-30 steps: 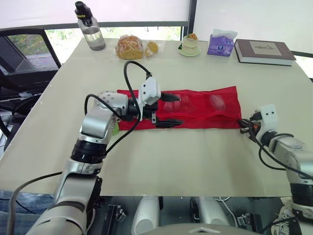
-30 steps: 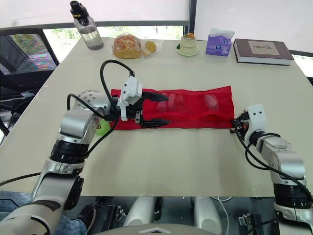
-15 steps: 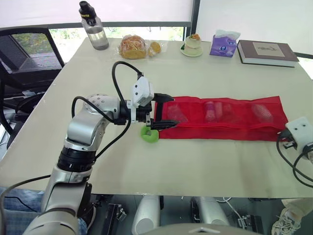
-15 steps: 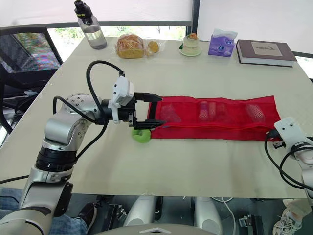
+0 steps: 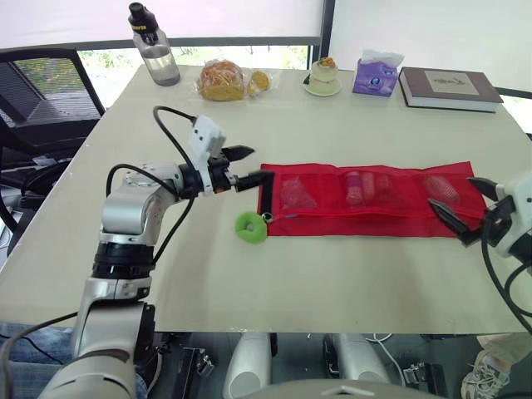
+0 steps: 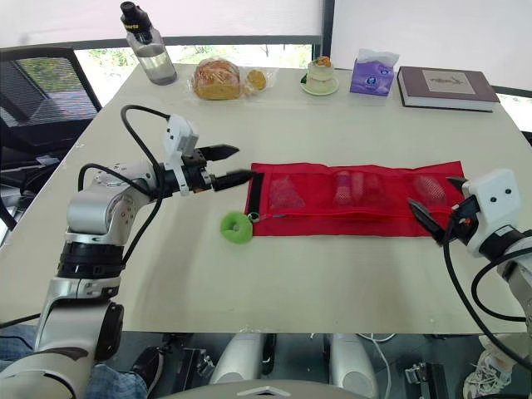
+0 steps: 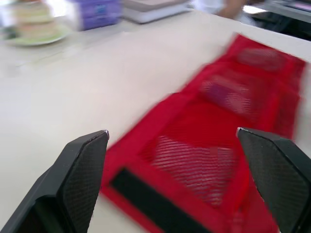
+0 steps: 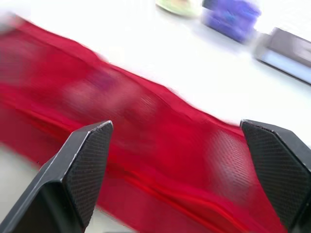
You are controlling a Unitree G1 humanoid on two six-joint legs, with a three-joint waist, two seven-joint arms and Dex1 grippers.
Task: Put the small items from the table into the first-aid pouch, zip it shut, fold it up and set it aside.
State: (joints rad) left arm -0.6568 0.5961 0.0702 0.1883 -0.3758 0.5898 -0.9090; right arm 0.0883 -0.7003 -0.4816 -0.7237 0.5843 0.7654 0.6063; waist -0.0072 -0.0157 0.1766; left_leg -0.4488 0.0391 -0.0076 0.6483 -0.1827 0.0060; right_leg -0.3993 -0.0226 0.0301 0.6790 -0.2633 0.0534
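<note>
The red mesh first-aid pouch [image 5: 366, 199] lies flat and unfolded across the table, with small items showing through its pockets. A black strip runs along its left end. A green ring [image 5: 252, 227] lies on the table at the pouch's front left corner. My left gripper [image 5: 243, 166] hovers just left of the pouch's left end, open and holding nothing. In the left wrist view the pouch [image 7: 204, 145] spreads out beyond the two fingers [image 7: 82, 165]. My right gripper [image 6: 430, 191] is open over the pouch's right end, and in its wrist view the red mesh [image 8: 146, 126] lies between its spread fingers.
Along the far edge stand a water bottle [image 5: 155, 51], a bag of bread [image 5: 223, 81], a small dessert on a plate [image 5: 322, 77], a purple tissue pack [image 5: 375, 75] and a book [image 5: 449, 87]. A black chair [image 5: 41, 108] stands beside the table's left side.
My right gripper has opened and stands over the pouch's right end. My left gripper has drawn back left off the pouch, uncovering the green ring. The camera view shifted in between.
</note>
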